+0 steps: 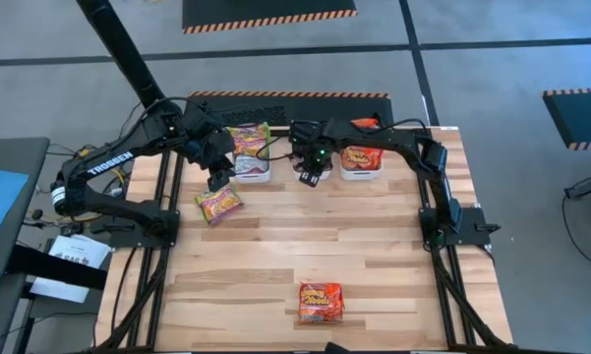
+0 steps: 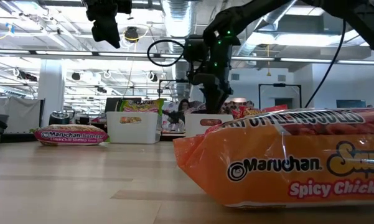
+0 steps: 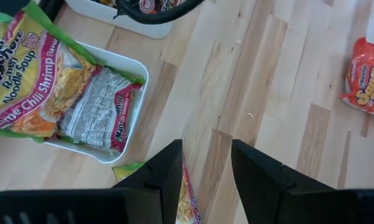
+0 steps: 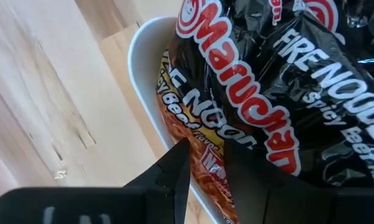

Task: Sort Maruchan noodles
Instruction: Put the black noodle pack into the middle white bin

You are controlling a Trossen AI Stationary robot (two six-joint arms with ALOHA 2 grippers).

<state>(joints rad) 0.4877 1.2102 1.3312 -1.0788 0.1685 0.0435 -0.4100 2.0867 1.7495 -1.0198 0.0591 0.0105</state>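
left claw (image 1: 219, 179): mine, hanging above the tabletop (image 1: 374, 246) just in front of the left tub (image 1: 248, 169); fingers parted a little, nothing between them.
nearest loose packet: green-edged packet (image 1: 218, 205) flat on the wood, just nearer the front edge than my left claw. In my left wrist view only its corner (image 3: 126, 170) shows, right under the finger bases.
long axis: tilted off the plank lines, its end toward the tub slightly further back; its short side is what my fingers would have to span.
relation that matters: packet almost directly under me, a touch toward the front edge. I judge a short pull back and a drop, with some wrist turn, would do.
destination: left tub, which holds packets with the same green edge, just behind my claw.
right claw (image 1: 313, 169): over the middle tub (image 1: 304, 172), fingers (image 4: 168, 171) narrowly parted above the black packets (image 4: 280, 81); I cannot tell whether they pinch one.
other loose packet: orange packet (image 1: 321, 302) near the front edge, well apart from both claws.
which arm: left is far nearer the green-edged one.
risk, my guess: slippery film may slide away from a shallow pinch.
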